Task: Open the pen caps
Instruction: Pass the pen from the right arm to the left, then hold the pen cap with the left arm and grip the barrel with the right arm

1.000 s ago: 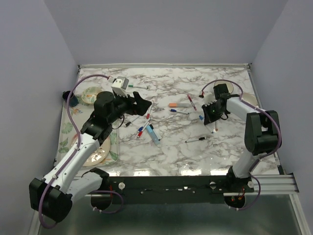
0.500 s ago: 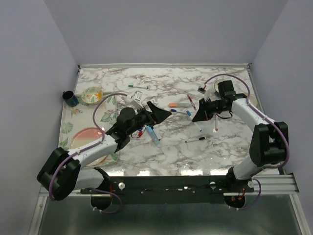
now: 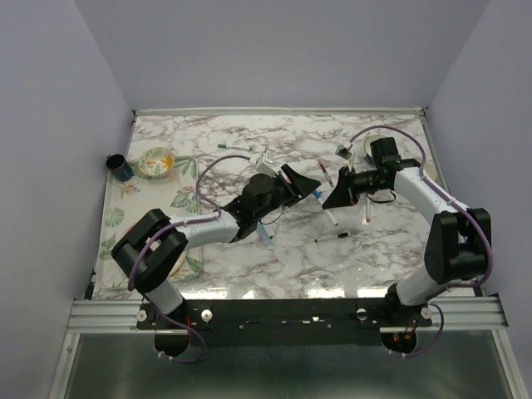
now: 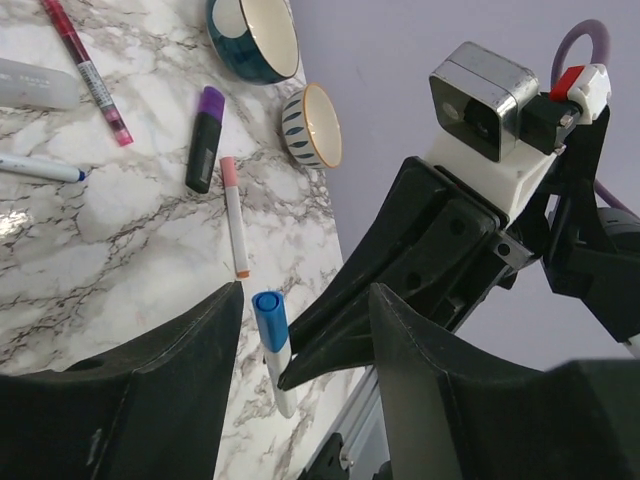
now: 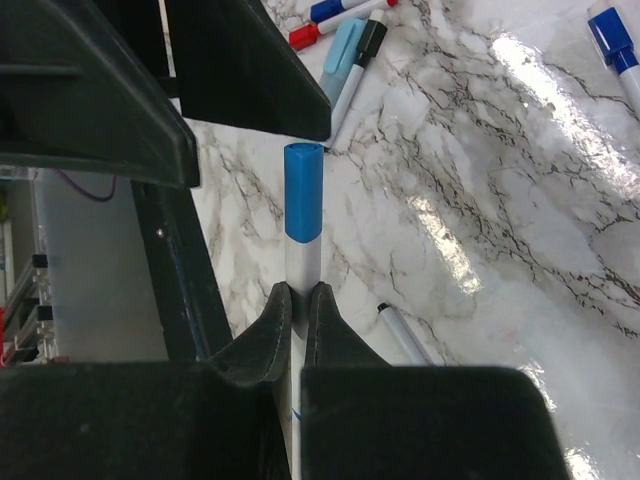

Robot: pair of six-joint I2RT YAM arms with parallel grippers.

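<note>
the right jaws are closed tight on the body of a white pen (image 5: 300,262). its blue cap (image 5: 303,190) is held above the middle of the marble table (image 3: 391,258) and points left toward the left arm (image 3: 208,226). the left jaws stand open, one on each side of that cap, and we see a gap on both sides. just behind the cap, the right arm (image 3: 416,184) crowds in with its black wrist and silver camera (image 4: 478,100). around it on the table lie a pink pen (image 4: 233,215), a purple marker (image 4: 205,138) and a red pen (image 4: 85,70), with two bowls (image 4: 252,35) at the far right. left and nearer, a light blue marker (image 5: 350,60) lies beside red and blue capped pens (image 5: 330,15).
</note>
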